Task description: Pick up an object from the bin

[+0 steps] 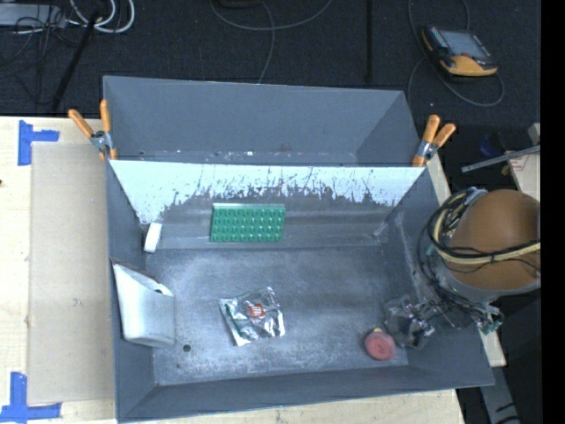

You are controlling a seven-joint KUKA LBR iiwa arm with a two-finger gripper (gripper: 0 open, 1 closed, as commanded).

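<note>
My gripper (412, 318) is low in the bin's front right corner, under the arm's brown dome. Just to its left, touching or nearly touching it, lies a small red round disc (380, 345) on the bin floor. A crumpled silvery wrapper with a red mark (252, 317) lies further left, near the middle of the front part of the floor, well apart from the gripper.
A green studded plate (248, 223) lies flat near the back wall. A small white block (152, 237) sits at the back left. A white curled sheet (144, 305) leans against the left wall. The arm and its cables fill the right side.
</note>
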